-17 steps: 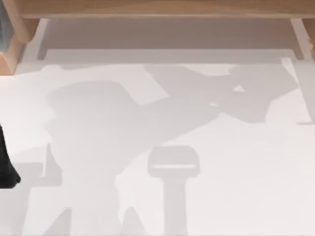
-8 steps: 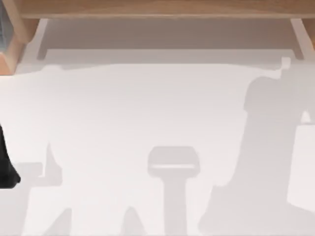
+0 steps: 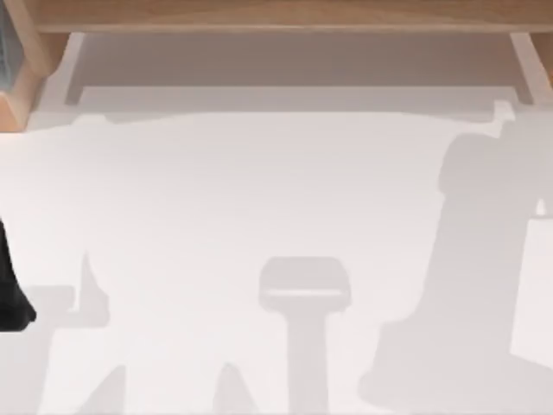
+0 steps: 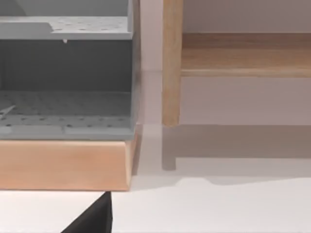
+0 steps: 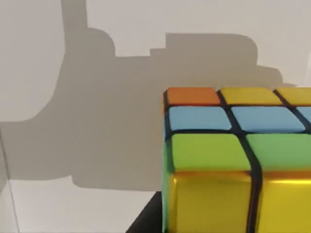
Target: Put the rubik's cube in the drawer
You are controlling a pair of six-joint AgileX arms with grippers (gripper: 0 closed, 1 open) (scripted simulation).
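The rubik's cube (image 5: pixel 233 155) looms close in the right wrist view, with orange, yellow, blue and green stickers, raised over the white table. My right gripper (image 5: pixel 146 222) shows as a dark edge under the cube's corner and looks shut on it. The grey drawer unit (image 4: pixel 65 111) with perforated floors sits on a wooden base (image 4: pixel 63 162) in the left wrist view. Its corner shows at the top view's far left (image 3: pixel 4 52). My left arm (image 3: pixel 10 290) is parked at the table's left edge, and a dark piece of the left gripper (image 4: pixel 92 221) shows in the left wrist view.
A wooden frame (image 3: pixel 276 15) runs along the back of the white table (image 3: pixel 259 190), with a wooden leg (image 4: pixel 171 63) beside the drawer unit. The right arm's shadow (image 3: pixel 484 259) lies over the table's right side.
The right arm's shadow has swung from the middle of the table to its right side. The left arm has stayed put.
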